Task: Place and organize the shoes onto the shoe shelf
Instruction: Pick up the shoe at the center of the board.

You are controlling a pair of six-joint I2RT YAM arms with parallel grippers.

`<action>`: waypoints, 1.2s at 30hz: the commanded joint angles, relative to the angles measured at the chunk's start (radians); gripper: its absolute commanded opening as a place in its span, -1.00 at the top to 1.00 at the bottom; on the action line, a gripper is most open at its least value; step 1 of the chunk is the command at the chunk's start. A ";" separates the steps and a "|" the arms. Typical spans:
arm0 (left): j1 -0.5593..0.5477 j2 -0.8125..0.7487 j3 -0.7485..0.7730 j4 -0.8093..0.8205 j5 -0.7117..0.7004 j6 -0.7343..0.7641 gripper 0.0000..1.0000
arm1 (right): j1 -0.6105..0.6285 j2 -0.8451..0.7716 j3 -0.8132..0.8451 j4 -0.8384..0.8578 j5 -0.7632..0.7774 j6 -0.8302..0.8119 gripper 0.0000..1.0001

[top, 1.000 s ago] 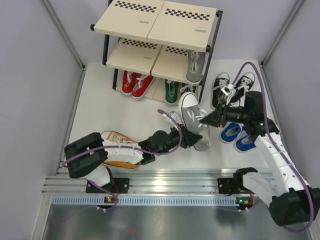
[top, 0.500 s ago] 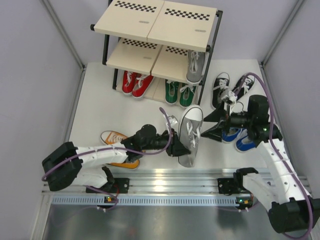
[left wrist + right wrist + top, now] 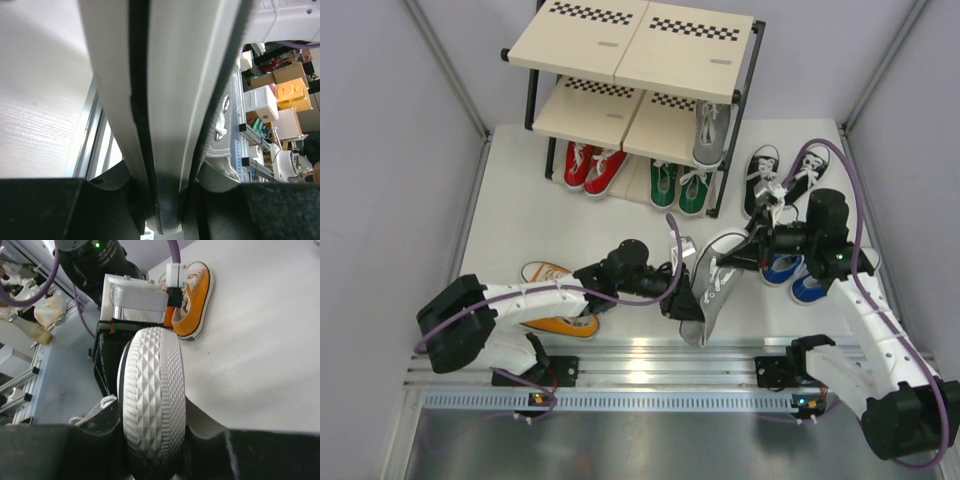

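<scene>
Front-centre, grey shoe (image 3: pixel 708 290) on edge, white sole; L claw (image 3: pixel 678 300) & R claw (image 3: pixel 733 257) both pinching it.

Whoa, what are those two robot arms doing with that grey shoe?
Both arms are holding one grey shoe, tipped on its side near the middle of the table. The left gripper pinches it from one side and the right gripper clamps its toe. The other grey shoe already sits on the middle level of the shoe shelf, with the red pair and the green pair at the bottom. The orange shoes, blue shoes and black shoes wait on the table.
</scene>
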State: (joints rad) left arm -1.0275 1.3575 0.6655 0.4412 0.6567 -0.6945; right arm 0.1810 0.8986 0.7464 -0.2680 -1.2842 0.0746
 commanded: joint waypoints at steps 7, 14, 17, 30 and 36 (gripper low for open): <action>0.001 -0.139 -0.003 0.056 -0.260 0.059 0.01 | -0.040 -0.039 0.015 0.095 0.003 0.059 1.00; -0.002 -0.449 -0.089 -0.119 -0.543 0.162 -0.63 | -0.162 -0.032 -0.051 0.306 0.059 0.309 1.00; -0.006 -0.518 -0.130 -0.151 -0.551 0.167 -0.64 | -0.217 -0.007 -0.084 0.401 0.077 0.431 1.00; -0.104 -0.434 -0.156 -0.150 -0.713 0.094 -0.61 | -0.282 0.079 -0.099 0.400 0.141 0.495 1.00; -0.135 -0.379 -0.130 -0.147 -0.720 0.225 -0.64 | -0.284 0.094 -0.099 0.392 0.141 0.485 1.00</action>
State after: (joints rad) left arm -1.1511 0.9646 0.4824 0.2626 -0.0345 -0.5514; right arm -0.0883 0.9962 0.6327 0.0601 -1.1244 0.5343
